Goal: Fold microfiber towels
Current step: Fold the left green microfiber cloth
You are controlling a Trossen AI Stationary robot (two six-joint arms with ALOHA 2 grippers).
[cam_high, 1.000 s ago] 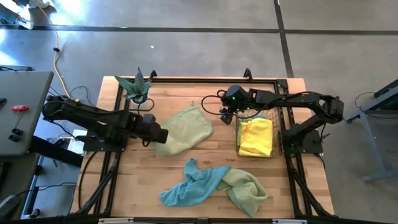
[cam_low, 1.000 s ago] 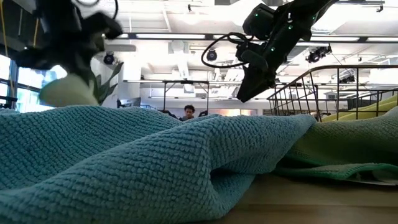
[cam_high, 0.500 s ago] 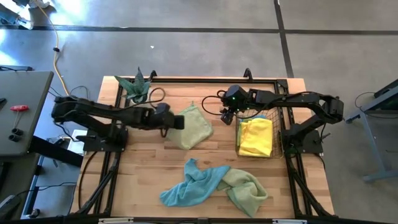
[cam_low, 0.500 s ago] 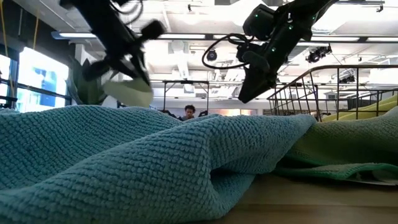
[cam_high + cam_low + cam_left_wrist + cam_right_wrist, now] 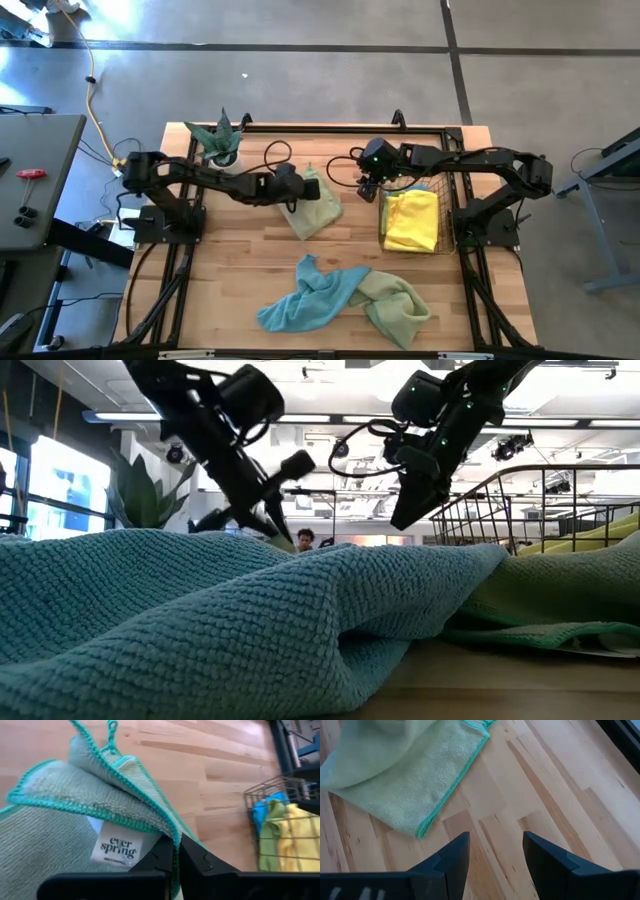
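Left arm swept across, folding the cloth.
The left gripper (image 5: 297, 190) carried the pale green towel's (image 5: 318, 208) edge rightward, doubling the towel into a narrower shape.

A pale green towel (image 5: 314, 203) lies on the table's middle, folded over on itself, with a teal stitched edge and a white label; one edge is lifted. A blue towel (image 5: 305, 298) lies crumpled at the front, touching a second crumpled green towel (image 5: 398, 305). A yellow towel (image 5: 412, 220) lies folded flat inside the basket on the right.
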